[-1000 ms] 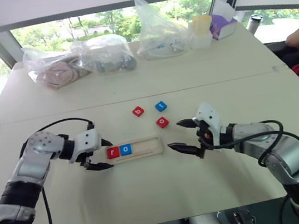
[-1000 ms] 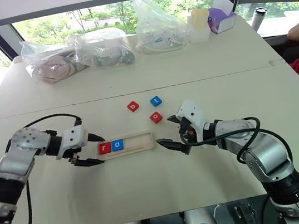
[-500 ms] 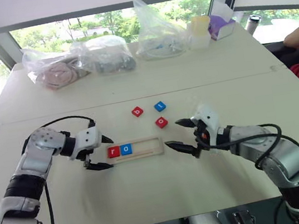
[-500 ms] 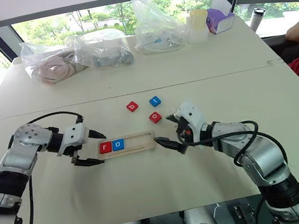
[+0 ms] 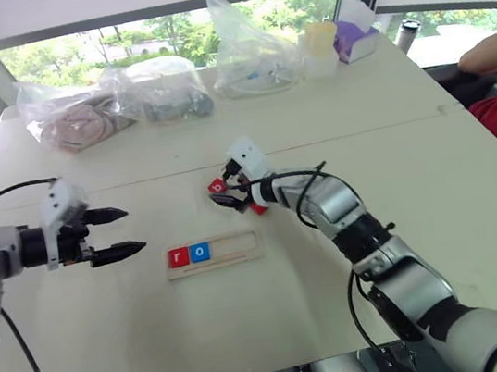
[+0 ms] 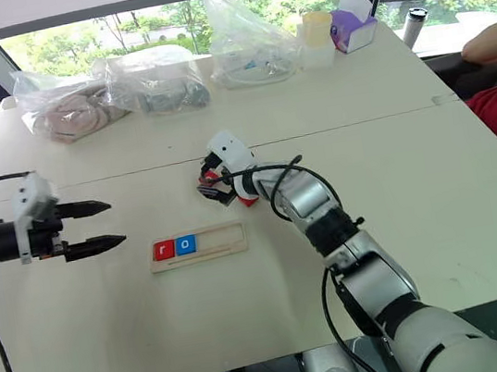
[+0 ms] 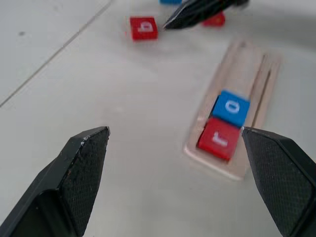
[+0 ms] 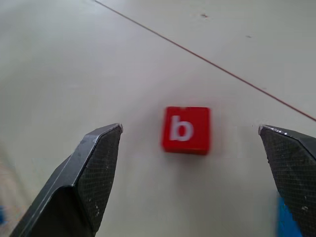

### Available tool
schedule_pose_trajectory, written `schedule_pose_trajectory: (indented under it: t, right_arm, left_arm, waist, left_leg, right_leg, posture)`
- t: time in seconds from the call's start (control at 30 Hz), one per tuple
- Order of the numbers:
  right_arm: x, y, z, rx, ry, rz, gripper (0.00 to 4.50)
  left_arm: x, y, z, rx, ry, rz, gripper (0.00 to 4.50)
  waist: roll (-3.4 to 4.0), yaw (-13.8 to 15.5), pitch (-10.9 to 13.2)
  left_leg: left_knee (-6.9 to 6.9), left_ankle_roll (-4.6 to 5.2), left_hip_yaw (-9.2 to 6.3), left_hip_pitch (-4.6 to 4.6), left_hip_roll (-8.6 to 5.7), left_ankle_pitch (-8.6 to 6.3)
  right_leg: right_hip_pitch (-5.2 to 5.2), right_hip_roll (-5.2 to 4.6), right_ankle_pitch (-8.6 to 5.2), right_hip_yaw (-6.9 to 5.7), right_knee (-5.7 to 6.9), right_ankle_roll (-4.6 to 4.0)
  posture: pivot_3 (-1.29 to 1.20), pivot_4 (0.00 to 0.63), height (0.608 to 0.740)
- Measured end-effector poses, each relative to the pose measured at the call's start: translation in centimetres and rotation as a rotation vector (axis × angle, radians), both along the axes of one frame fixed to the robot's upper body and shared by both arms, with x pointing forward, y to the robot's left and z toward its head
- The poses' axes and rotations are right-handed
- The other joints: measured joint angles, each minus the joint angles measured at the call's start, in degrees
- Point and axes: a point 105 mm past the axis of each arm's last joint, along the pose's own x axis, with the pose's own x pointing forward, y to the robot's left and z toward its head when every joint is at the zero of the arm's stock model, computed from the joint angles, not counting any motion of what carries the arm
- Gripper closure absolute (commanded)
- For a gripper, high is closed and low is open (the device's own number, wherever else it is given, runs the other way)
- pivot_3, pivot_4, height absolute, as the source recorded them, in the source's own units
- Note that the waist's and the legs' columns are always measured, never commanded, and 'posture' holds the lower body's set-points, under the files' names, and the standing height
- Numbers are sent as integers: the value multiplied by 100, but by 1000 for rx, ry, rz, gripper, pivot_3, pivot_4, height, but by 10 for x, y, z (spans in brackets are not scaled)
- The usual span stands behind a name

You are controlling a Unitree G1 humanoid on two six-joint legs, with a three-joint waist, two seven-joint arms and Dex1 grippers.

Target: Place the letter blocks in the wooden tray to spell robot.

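Right hand (image 8: 190, 143) hovers spread above red b block (image 8: 186, 129).

Both arms are showing silver-grey segmented casings with black joint bands; black cables are looping loose along each forearm; white housings are capping the left gripper (image 5: 111, 235) and right gripper (image 5: 227, 186); black tapered fingers (image 7: 81, 170) are bearing cross-hatched pads.

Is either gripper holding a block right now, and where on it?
Nothing is held. The right gripper has open jaws around the red b block without touching it; the left gripper is open and empty.
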Motion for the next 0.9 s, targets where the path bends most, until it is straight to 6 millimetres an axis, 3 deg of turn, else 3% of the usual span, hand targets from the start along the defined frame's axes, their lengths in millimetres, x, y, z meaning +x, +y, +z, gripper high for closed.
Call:
schedule_pose_trajectory:
  t: [0.2, 0.4, 0.5, 0.67, 0.9]
  right_arm:
    - [12, 9, -4, 6, 37, -24, 0]
    - [-1, 33, -10, 58, 126, 43, 0]
    - [-1, 37, -21, 24, 121, 38, 887]
    - [5, 35, -24, -34, 54, 23, 3338]
    - [11, 22, -16, -51, -18, -25, 3340]
  left_arm:
    - [-19, -9, 3, -167, -9, 143, 44]
    - [-24, -7, 10, -201, -61, 244, 44]
    - [-21, -5, 11, -196, -78, 272, 0]
    - [-18, -4, 13, -199, -98, 291, 0]
    - [-13, -19, 13, -194, -105, 230, 0]
  waist:
    - [0, 1, 1]
    - [1, 0, 1]
    - [1, 7, 1]
    - [-2, -3, -1]
    - [-1, 21, 0]
  left_leg:
    - [-1, -1, -4, 11, 8, 0]
    - [-1, -1, -8, 16, 10, 1]
    - [1, -2, -7, 15, 9, 1]
    - [1, -3, -4, 16, 8, 2]
    - [2, -7, -11, 11, 6, 4]
  right_leg:
    - [2, 15, 10, 0, 3, -18]
    - [3, 24, 17, -2, 5, -32]
    - [4, 23, 17, -4, 5, -34]
    - [5, 21, 17, -3, 4, -34]
    - [5, 17, 18, -4, 5, -35]
  posture:
    - [0, 150, 740]
    - [0, 150, 740]
    - [0, 150, 740]
    - [0, 150, 740]
    - [0, 150, 740]
